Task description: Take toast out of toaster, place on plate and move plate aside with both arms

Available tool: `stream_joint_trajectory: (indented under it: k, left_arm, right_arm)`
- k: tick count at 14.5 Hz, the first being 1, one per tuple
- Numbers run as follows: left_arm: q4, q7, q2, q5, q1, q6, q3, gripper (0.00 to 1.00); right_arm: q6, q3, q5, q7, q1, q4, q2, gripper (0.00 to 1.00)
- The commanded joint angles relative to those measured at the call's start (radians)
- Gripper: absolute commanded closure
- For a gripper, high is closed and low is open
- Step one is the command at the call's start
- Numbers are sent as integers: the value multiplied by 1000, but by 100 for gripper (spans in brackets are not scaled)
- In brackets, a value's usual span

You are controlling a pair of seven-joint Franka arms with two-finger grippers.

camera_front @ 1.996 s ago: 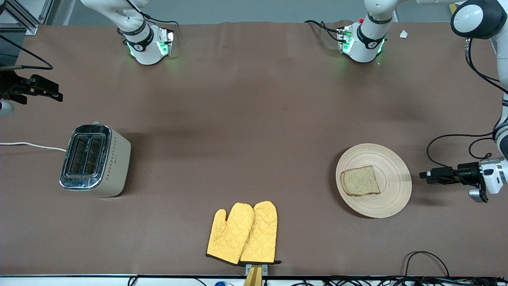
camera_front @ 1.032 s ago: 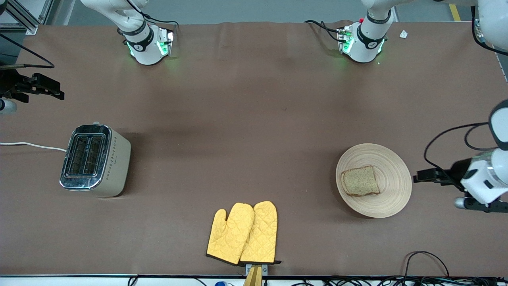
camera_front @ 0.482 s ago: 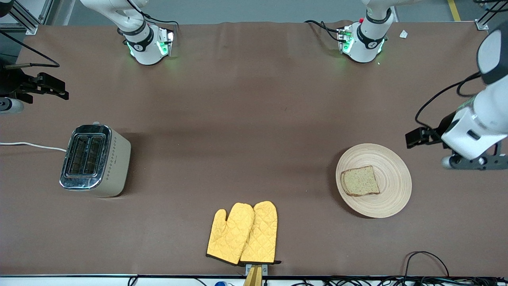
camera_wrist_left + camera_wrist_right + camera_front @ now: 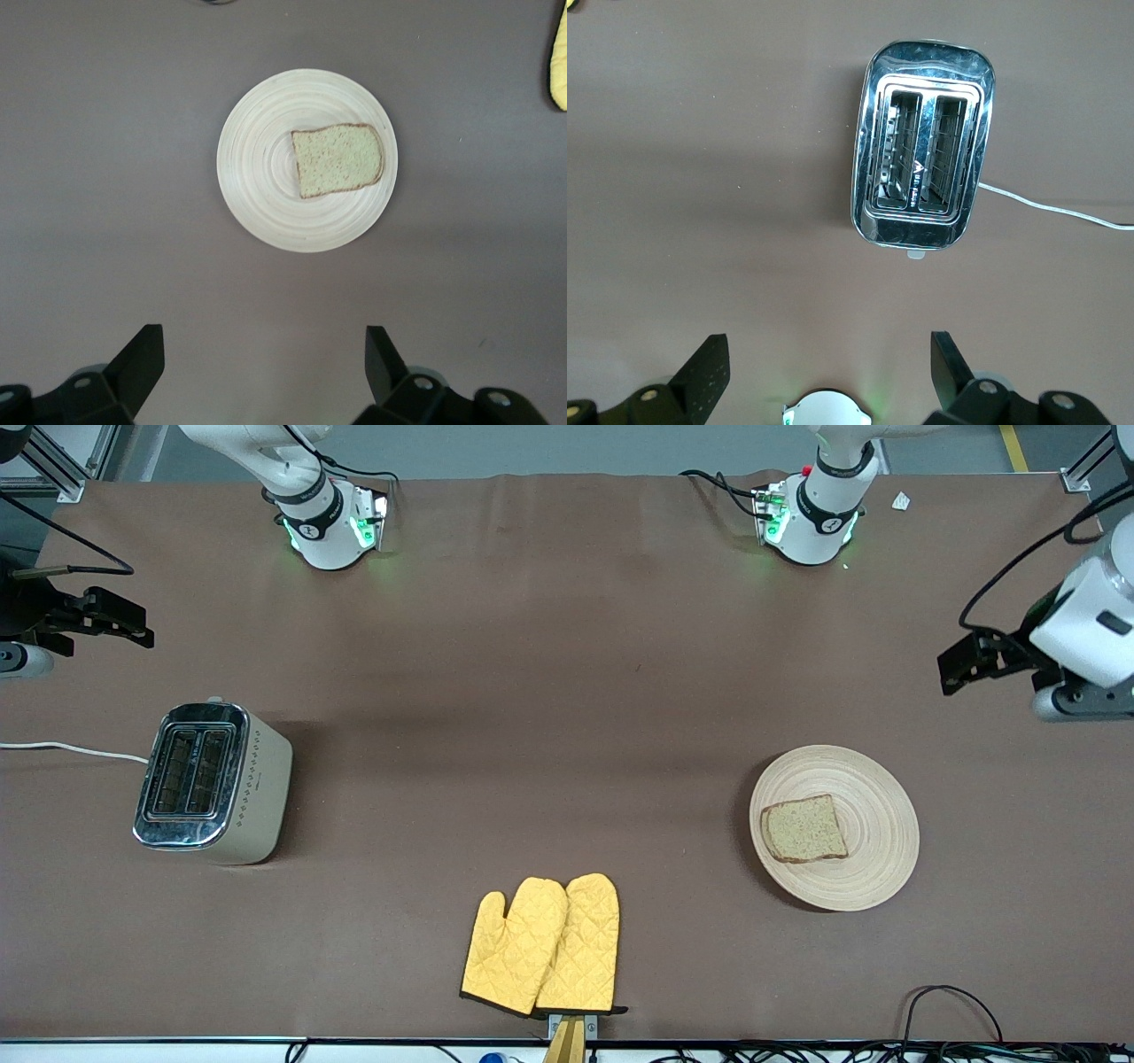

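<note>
The toast (image 4: 804, 829) lies flat on the round beige wooden plate (image 4: 873, 864), which rests on the table toward the left arm's end. Both also show in the left wrist view, the toast (image 4: 337, 159) on the plate (image 4: 257, 177). My left gripper (image 4: 961, 662) is open and empty, up in the air over the bare table at the left arm's end, clear of the plate; its own view shows it (image 4: 264, 354) with the jaws wide apart. My right gripper (image 4: 124, 622) is open and empty, raised over the table's edge at the right arm's end, and shows in its own view (image 4: 830, 354).
A cream and chrome toaster (image 4: 213, 782) with two empty slots stands toward the right arm's end, its white cord (image 4: 71, 749) running off the table; it also shows in the right wrist view (image 4: 923, 190). A pair of yellow oven mitts (image 4: 542, 946) lies near the front edge.
My left gripper has risen from table height beside the plate and moved away from it toward the arm bases. My right gripper has drifted slightly. Plate and toast have not moved.
</note>
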Motion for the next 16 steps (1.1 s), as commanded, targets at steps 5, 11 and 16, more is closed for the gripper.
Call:
stream_joint_trajectory:
  k: [5, 11, 16]
  left_arm:
    - [-240, 52, -220, -41, -59, 4, 81, 0]
    - [-245, 55, -231, -93, -58, -43, 90, 0]
    - [-199, 46, -202, -96, -50, -48, 96, 0]
  right_arm:
    - [1, 2, -9, 2, 5, -4, -10, 0]
    - [-2, 4, -8, 2, 6, -2, -10, 0]
    - [-2, 5, -8, 2, 6, -2, -10, 0]
